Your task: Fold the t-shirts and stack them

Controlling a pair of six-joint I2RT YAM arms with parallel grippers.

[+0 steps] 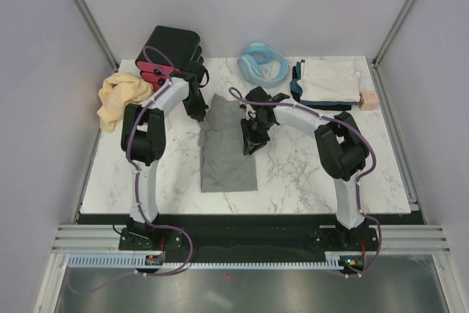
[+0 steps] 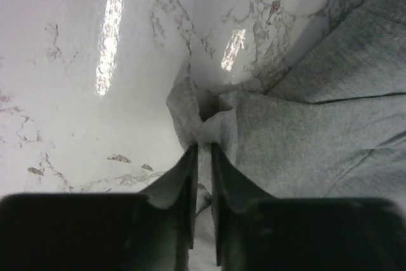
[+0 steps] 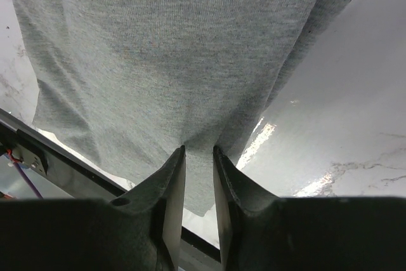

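Observation:
The heather-grey t-shirt (image 1: pixel 226 148) lies lengthwise in a narrow fold in the middle of the table. My left gripper (image 1: pixel 199 112) is at its far left corner, shut on a bunched corner of the grey cloth (image 2: pixel 209 125). My right gripper (image 1: pixel 253 137) is at the shirt's right edge, closing on a fold of the grey cloth (image 3: pixel 190 80). A tan-yellow t-shirt (image 1: pixel 121 97) lies crumpled at the table's left edge. A folded whitish t-shirt (image 1: pixel 328 82) rests on dark folded ones at the back right.
A black box with pink drawers (image 1: pixel 170 50) stands at the back left. A light-blue coiled hose (image 1: pixel 262 64) lies at the back middle. A small pink block (image 1: pixel 368 100) sits right of the folded stack. The marble table (image 1: pixel 308 174) ends at a dark front edge.

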